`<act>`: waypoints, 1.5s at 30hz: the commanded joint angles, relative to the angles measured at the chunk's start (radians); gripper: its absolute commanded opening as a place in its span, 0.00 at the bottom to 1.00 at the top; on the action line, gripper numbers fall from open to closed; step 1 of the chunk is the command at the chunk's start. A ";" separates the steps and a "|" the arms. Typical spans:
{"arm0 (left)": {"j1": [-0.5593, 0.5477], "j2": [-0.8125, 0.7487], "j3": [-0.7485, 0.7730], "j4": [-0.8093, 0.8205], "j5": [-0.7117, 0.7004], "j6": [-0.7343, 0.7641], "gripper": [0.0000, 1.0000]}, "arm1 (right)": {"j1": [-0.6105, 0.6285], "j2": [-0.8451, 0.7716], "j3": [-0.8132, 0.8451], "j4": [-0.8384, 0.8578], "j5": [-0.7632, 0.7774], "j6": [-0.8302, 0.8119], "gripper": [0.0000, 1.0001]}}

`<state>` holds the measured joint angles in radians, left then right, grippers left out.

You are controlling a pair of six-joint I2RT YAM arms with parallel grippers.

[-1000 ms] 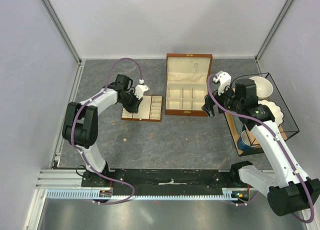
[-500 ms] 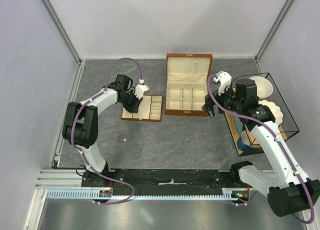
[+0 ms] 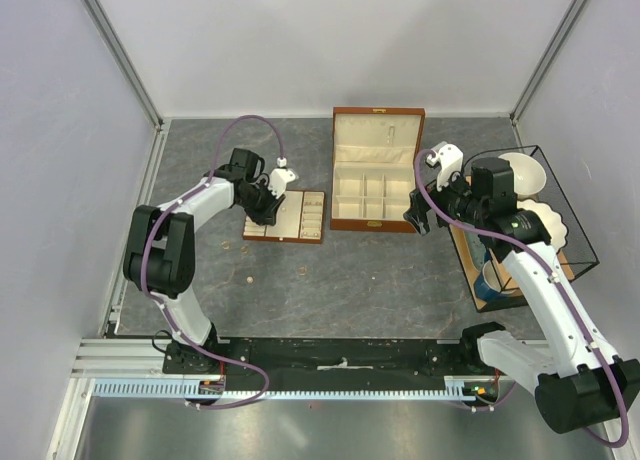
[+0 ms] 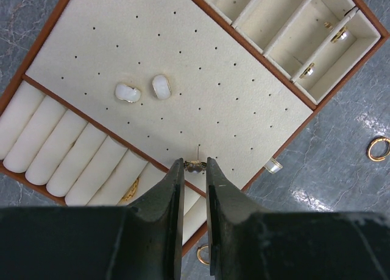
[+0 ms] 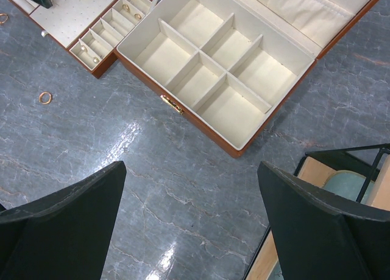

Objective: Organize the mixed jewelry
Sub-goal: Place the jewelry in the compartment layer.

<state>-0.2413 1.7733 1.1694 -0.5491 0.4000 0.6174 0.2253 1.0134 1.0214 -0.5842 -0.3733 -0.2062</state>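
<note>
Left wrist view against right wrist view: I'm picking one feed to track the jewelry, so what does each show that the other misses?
Only the left wrist view shows the ring rolls and a small gold stud pinched at the tips of the left gripper. Only the right wrist view shows the open, empty wooden box, the black wire basket, and the right gripper spread wide. Both show the cream tray, its small side compartments holding gold pieces, and a loose gold ring beside it.

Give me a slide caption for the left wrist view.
Left tool pinches a small earring at the tray's perforated panel, two white earrings nearby.
</note>
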 commanded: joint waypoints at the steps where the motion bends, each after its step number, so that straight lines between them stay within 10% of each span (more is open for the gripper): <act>1: 0.013 -0.054 -0.002 0.020 0.045 -0.018 0.13 | 0.000 -0.006 0.008 0.023 -0.019 0.001 0.98; 45: 0.011 0.012 0.004 0.028 0.025 -0.016 0.14 | 0.000 -0.021 0.000 0.023 -0.012 0.002 0.98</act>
<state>-0.2310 1.7741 1.1618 -0.5461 0.4236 0.6174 0.2253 1.0134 1.0214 -0.5842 -0.3733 -0.2062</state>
